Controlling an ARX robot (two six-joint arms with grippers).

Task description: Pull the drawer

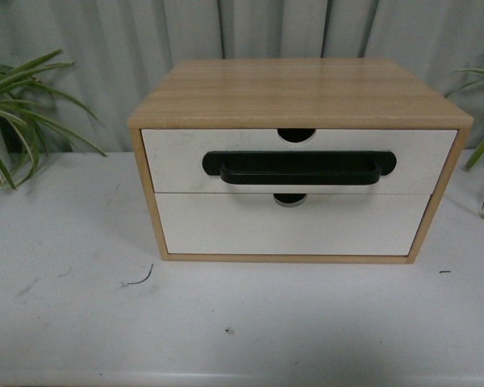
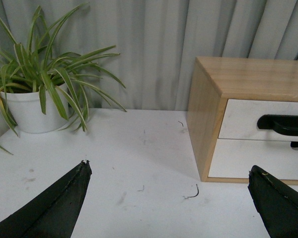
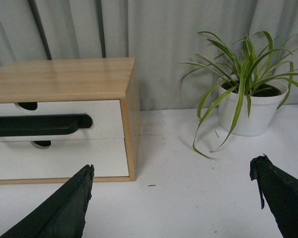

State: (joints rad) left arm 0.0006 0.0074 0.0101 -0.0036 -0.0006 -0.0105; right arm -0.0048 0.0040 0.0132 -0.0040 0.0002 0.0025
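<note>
A small wooden cabinet (image 1: 298,93) stands on the white table. Its upper drawer (image 1: 177,157) has a white front, a long black bar handle (image 1: 298,168) and a semicircular notch (image 1: 296,134) in the top edge; it sits flush and closed. In the left wrist view the drawer (image 2: 243,119) and handle (image 2: 283,124) lie ahead on one side, and my left gripper (image 2: 169,171) is open over bare table. In the right wrist view the drawer (image 3: 107,111) and handle (image 3: 39,124) show likewise, with my right gripper (image 3: 171,168) open, well short of the cabinet. Neither arm shows in the front view.
Below sits a plain white drawer front (image 1: 290,227) with no handle. Potted spider plants stand either side of the cabinet: one in a white pot (image 2: 27,111), another (image 3: 251,111). A grey curtain (image 1: 105,40) hangs behind. A small wire scrap (image 1: 139,280) lies on the table (image 1: 226,339).
</note>
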